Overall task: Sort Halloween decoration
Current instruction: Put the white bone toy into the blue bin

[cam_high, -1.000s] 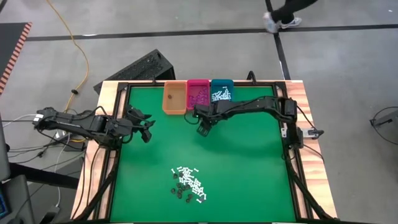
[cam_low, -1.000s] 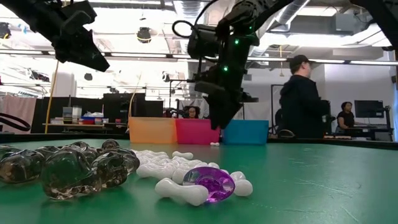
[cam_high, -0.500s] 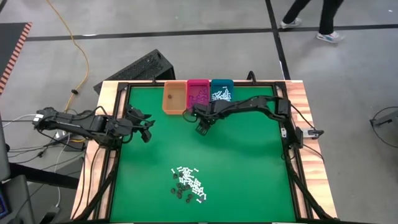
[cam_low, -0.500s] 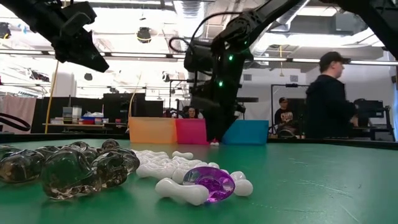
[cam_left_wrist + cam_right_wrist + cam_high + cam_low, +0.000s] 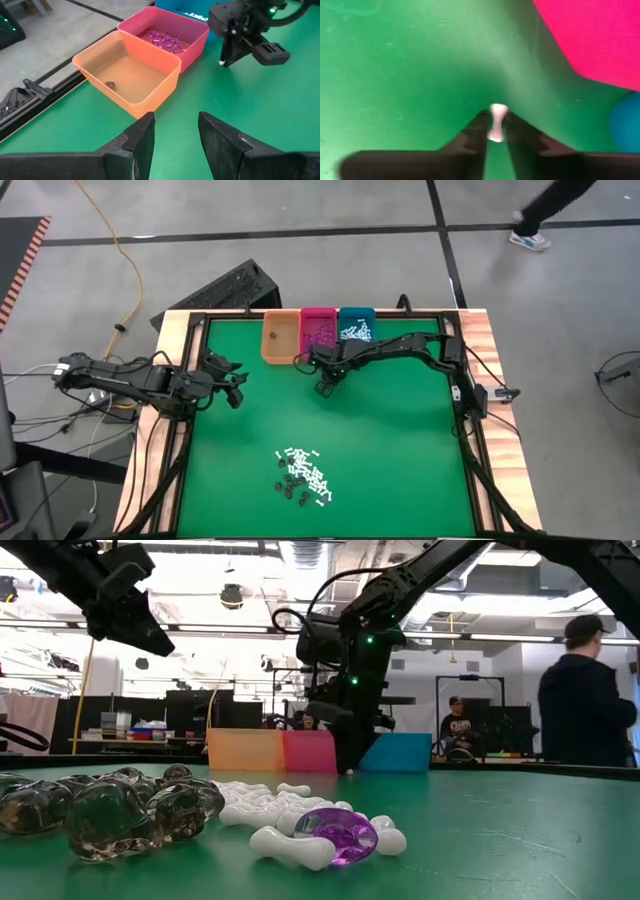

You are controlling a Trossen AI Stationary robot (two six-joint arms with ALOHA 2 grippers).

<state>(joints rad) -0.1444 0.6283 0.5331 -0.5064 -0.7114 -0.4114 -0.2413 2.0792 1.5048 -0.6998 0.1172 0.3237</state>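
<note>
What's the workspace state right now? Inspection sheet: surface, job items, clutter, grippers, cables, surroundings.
Surface: green mat in a wooden-edged frame.
Job's things: pile of white, purple and dark pieces near the front; orange bin holds one dark piece, pink bin purple pieces, teal bin white pieces.
Clutter: nothing seen.
Grippers: right gripper is down at the mat in front of the pink bin, shut on a white bone-shaped stick; left gripper is open, hovering at the mat's left edge.
Cables: yellow cable on the floor, left.
Surroundings: a person stands behind the table.
</note>
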